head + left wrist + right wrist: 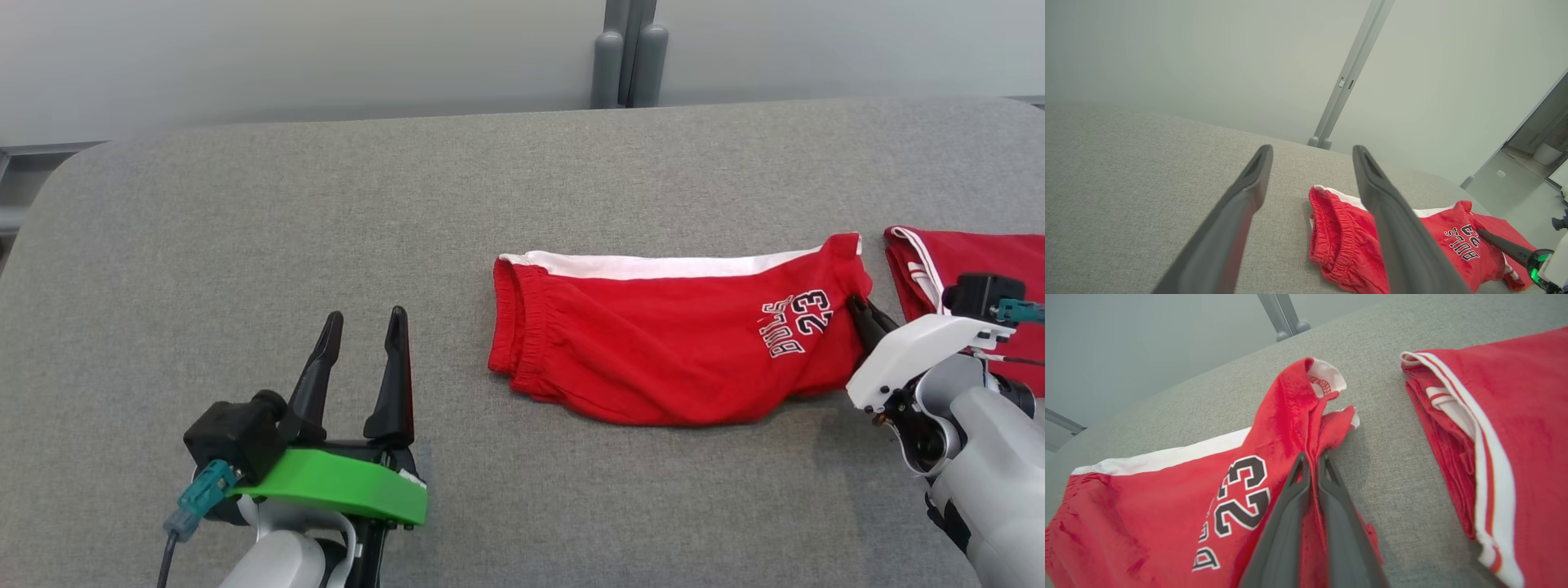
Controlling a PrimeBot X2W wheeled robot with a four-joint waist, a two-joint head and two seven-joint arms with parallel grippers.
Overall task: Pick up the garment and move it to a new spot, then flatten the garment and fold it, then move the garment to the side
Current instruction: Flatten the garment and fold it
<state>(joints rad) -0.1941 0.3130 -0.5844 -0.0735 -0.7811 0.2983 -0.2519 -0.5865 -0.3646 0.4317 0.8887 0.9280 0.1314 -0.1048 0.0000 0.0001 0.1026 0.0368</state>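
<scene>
Two red pieces of clothing lie on one big grey cloth-covered table (245, 229). The first is a pair of soft red shorts (653, 351) with one white band along the far edge and one black and white print that reads "BULLS 23". The shorts lie in the middle of the table, a bit to the right. The stretchy waist is on the left and the leg end is on the right. The second is a folded red garment with white stripes (971, 253). It lies at the far right, near the shorts but not touching them, and a strip of grey table shows between the two.

Two grippers are in view, one on each arm. The right gripper (859, 306) is at the right end of the shorts, next to the print. Its two dark fingers are pressed close together, and a fold of red cloth from the shorts is pinched between them. The cloth bunches up a little there.

The left gripper (366, 317), on a green mount, is at the near left, well apart from the shorts, over bare table. Its two dark fingers are spread wide and hold nothing.

One grey metal post (629, 57) stands behind the far edge of the table, in front of a pale wall.
</scene>
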